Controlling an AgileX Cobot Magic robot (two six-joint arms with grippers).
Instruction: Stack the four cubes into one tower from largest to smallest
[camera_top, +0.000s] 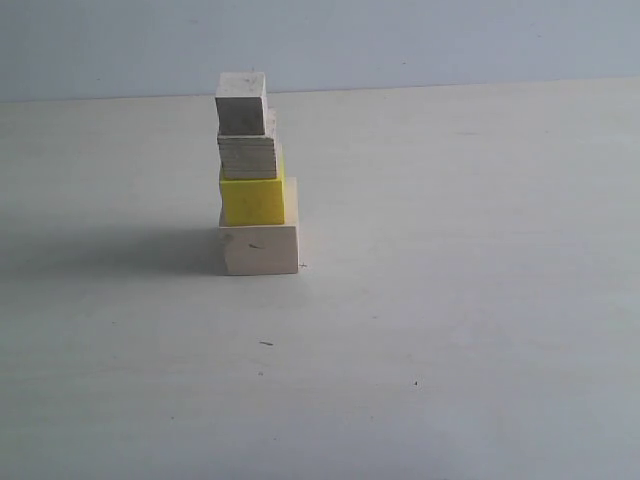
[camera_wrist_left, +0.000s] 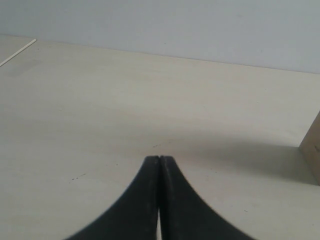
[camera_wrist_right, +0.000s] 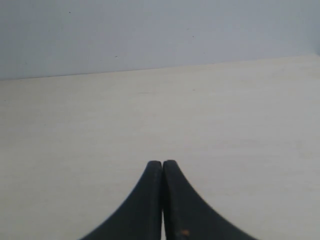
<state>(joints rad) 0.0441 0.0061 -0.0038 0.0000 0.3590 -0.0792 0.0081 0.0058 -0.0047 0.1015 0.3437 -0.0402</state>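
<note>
standing left of centre on the table (camera_top: 450, 300), toward the far side, is the tower (camera_top: 250, 170): four cubes in one column. at the bottom is the large pale wooden cube (camera_top: 260, 249), resting on the table. on it sits the yellow cube (camera_top: 252, 201), set toward the left of the big one's top, so a strip of that top shows on the right. on the yellow one is the layered-plywood cube (camera_top: 247, 157), then the smallest pale cube (camera_top: 241, 104) on top, also sitting toward the left (edges not perfectly lined up, but the column is upright). each cube touches the one below. the tower's shadow falls left across the table. a pale wall (camera_top: 400, 40) rises behind the far edge.

left gripper (camera_wrist_left: 159, 159): black fingers pressed together, nothing between them, well above the table. a pale wooden block edge (camera_wrist_left: 314, 150) shows ahead, well apart from the tips; cannot tell which cube.

right gripper (camera_wrist_right: 162, 163): fingers together too, holding nothing, over the table.
</note>
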